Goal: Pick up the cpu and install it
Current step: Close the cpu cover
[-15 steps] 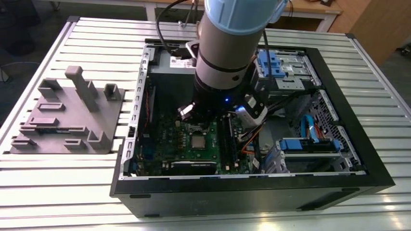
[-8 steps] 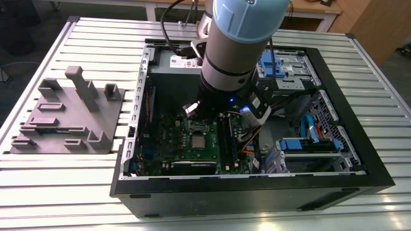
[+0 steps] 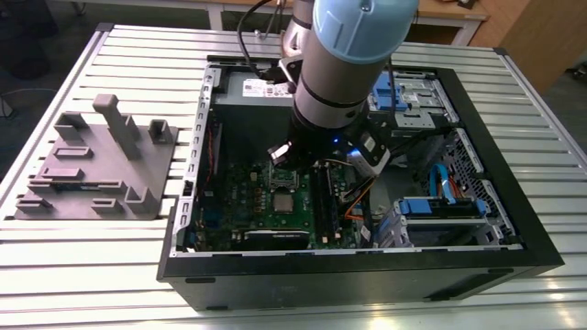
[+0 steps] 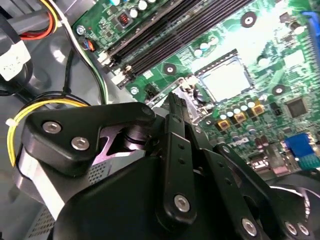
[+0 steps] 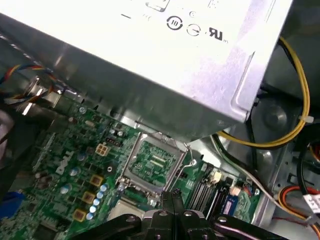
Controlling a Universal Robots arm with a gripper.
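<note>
- You are seeing the jaws pressing together in both wrist views, with nothing pinched between them.
- They are hovering low over the green motherboard [image 3: 261,206], right by the open socket [image 5: 152,162], and are not touching the chip.
- The cpu [image 4: 227,80] is lying flat on the motherboard with its silvery top facing up, in that socket. In the exterior view it [image 3: 284,202] is sitting directly below the socket's open frame.
- The robot arm [image 3: 339,62] is reaching down into the open computer case [image 3: 513,227], which is lying on its side on the slatted metal surface [image 3: 137,62].
- The grey power supply box [image 5: 165,65] is sitting near the socket, and a yellow cable [image 5: 295,125] is looping past its corner.
- Black memory slots [image 4: 165,35] are running alongside the cpu's area.
- A grey moulded fixture [image 3: 92,168] is standing on the surface at the exterior view's left, apart from the case.
</note>
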